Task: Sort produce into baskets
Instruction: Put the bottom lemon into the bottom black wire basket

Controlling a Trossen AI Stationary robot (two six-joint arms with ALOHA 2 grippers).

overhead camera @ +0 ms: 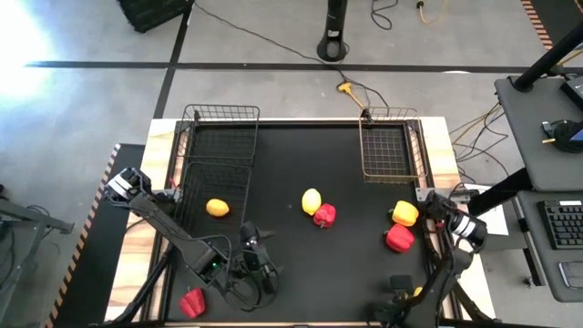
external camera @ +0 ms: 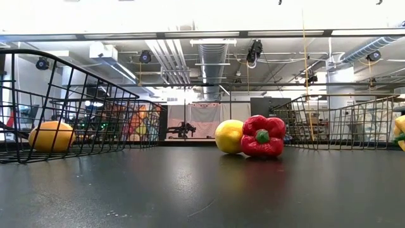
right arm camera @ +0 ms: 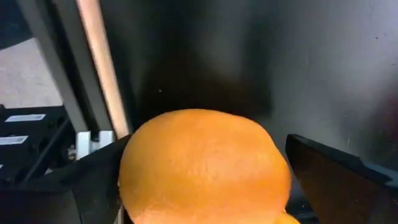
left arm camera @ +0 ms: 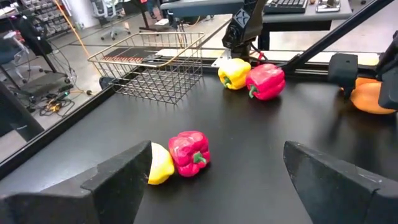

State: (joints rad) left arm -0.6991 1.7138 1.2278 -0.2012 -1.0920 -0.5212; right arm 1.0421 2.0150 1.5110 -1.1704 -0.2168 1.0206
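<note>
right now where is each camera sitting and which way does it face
high: overhead, facing down on the black table; both arms show.
low: table height, facing the glossy red pepper and the room; no arm.
left wrist: past the open left hand at that pepper, shared with low.
right wrist: right hand around a smooth orange oval.

The table (overhead camera: 301, 264) has a black top with a pale wood edge along its sides. Three wire baskets rest on it: one at the far left corner (overhead camera: 221, 114), one along the left side (overhead camera: 239, 173) with a yellow-orange fruit (overhead camera: 217, 208) in it, and one at the far right (overhead camera: 390, 150). Near the middle, a lemon (overhead camera: 311, 200) and a red pepper (overhead camera: 324, 215) lie touching. Toward the right edge, a yellow pepper (overhead camera: 404, 213) and another red pepper (overhead camera: 399, 239) lie side by side. A third red pepper (overhead camera: 191, 302) sits at the near left corner. An orange fruit (right arm camera: 205, 168) lies on the near right part of the top.
</note>
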